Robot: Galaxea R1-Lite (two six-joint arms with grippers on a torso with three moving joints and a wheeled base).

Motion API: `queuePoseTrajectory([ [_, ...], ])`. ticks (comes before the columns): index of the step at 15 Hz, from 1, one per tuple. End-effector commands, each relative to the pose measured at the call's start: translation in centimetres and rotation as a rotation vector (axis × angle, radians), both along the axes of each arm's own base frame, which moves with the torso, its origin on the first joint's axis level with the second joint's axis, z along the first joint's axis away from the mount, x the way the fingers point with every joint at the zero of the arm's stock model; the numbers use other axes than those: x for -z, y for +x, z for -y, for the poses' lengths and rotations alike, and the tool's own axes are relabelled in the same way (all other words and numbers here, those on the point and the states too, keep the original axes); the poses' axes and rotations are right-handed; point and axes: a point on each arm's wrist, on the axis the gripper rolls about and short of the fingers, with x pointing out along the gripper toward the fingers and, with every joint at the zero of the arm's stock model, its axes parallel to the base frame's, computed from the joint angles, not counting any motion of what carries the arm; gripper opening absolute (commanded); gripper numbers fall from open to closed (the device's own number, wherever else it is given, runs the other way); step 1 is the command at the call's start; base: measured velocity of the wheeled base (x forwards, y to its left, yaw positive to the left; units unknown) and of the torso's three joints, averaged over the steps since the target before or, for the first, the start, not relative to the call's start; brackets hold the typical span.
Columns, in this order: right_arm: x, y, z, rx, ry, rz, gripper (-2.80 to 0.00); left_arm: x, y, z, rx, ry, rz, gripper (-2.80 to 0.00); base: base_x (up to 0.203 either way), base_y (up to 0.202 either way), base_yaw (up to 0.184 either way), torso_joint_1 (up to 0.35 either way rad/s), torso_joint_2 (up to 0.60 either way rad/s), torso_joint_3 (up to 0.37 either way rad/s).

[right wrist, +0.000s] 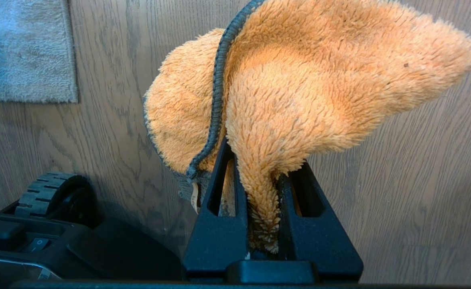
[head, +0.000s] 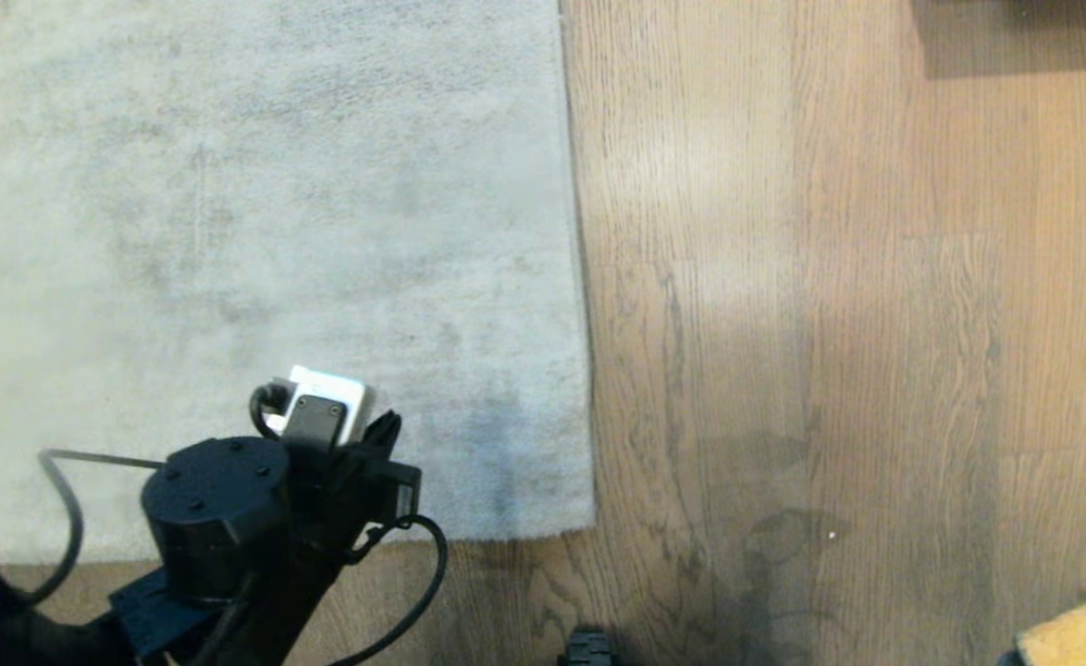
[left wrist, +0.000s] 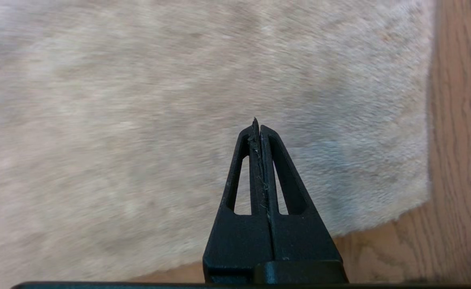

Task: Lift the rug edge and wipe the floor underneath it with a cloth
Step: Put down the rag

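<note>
The light grey rug (head: pixel 228 231) lies flat, and its rug edge (head: pixel 582 277) runs straight down to a corner (head: pixel 589 523). Brown wood-grain floor (head: pixel 830 324) lies to its right. My left gripper (left wrist: pixel 257 124) hangs shut and empty over the pile near that corner (left wrist: pixel 422 200); in the head view it (head: pixel 384 433) sits at the lower left, over the rug. My right gripper (right wrist: pixel 261 160) is shut on the orange fluffy cloth (right wrist: pixel 299 80), which has a dark stitched border and stands above the floor (right wrist: pixel 420 180). A bit of the cloth (head: pixel 1084 629) shows at the head view's lower right corner.
A black ribbed wheel of my base (right wrist: pixel 55 192) sits on the floor near the rug corner (right wrist: pixel 27 48); its top shows at the head view's bottom edge (head: pixel 589 649). A dark shadowed patch (head: pixel 1024 37) lies at the far right.
</note>
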Motion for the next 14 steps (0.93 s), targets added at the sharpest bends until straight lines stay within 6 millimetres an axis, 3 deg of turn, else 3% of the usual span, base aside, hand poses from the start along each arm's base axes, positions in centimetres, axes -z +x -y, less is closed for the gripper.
queuePoseTrajectory([
  [1, 0.0, 0.0, 0.0, -0.001, -0.001, -0.001, -2.8, -2.9, -1.6, -1.9, -0.025, -0.058, 0.077, -2.8, 0.0, 0.0, 0.0, 0.0, 0.0, 0.0],
  [7, 0.0, 0.0, 0.0, -0.001, -0.001, -0.001, -2.8, -3.7, -5.6, -6.6, -0.109, -0.057, 0.079, -2.8, 0.0, 0.0, 0.0, 0.0, 0.0, 0.0],
  [14, 0.0, 0.0, 0.0, -0.001, -0.001, -0.001, -2.8, -3.6, -10.2, -10.1, -0.054, -0.078, 0.094, -2.8, 0.0, 0.0, 0.0, 0.0, 0.0, 0.0],
])
